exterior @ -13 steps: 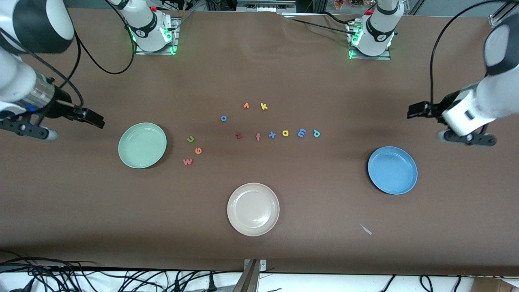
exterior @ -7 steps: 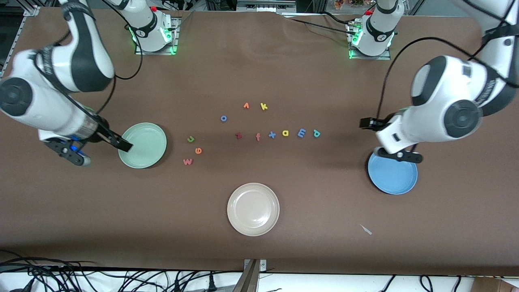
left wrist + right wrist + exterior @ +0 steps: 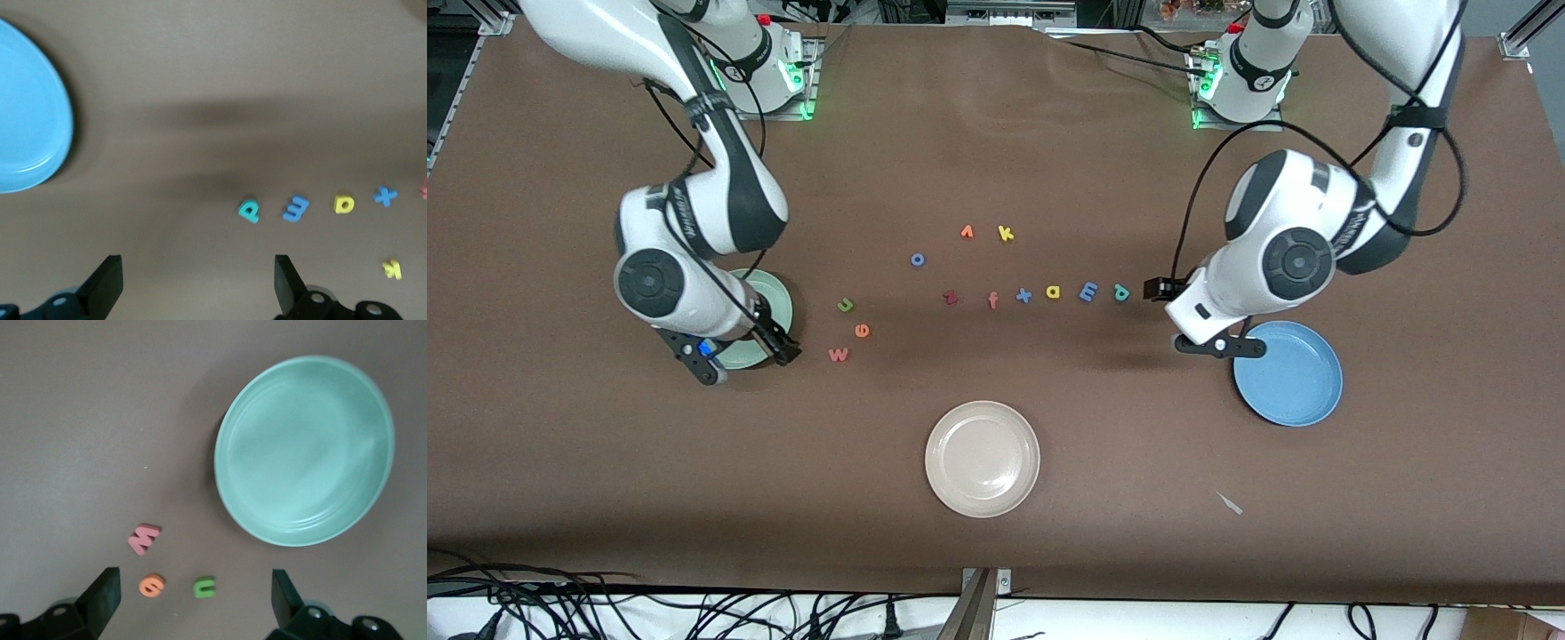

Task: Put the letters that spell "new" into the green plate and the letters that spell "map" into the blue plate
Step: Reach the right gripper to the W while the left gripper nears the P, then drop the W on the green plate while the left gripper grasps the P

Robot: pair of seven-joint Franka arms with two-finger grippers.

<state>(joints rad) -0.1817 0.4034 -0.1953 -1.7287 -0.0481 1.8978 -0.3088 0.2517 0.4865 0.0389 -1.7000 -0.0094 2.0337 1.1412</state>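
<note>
**Both arms are poised, nothing is picked up yet**

The right gripper (image 3: 192, 581) is hanging wide open and empty over the table just at the green plate (image 3: 307, 453) – and the "new" letters are lying right beside it, toward the middle of the frame. The pink w (image 3: 838, 355) is sitting lowest in the front view, closest to the fingers, with the orange e (image 3: 862, 331) and the green n (image 3: 845, 305) stepping upward from it. My call: the right arm is going for the w first.

At the other end, the left gripper (image 3: 197, 273) is also gaping with nothing in it, hovering between the blue plate (image 3: 1288, 373) and the row of letters. That row is running straight away from it – teal p (image 3: 1121, 292) nearest, then blue m (image 3: 1088, 291), then yellow a (image 3: 1053, 291) – so the p looks like the natural opener.

Both plates are sitting empty. In the front view the right arm is covering most of the green plate, and both wrist views are cutting off the fingers at the bottom edge.
</note>
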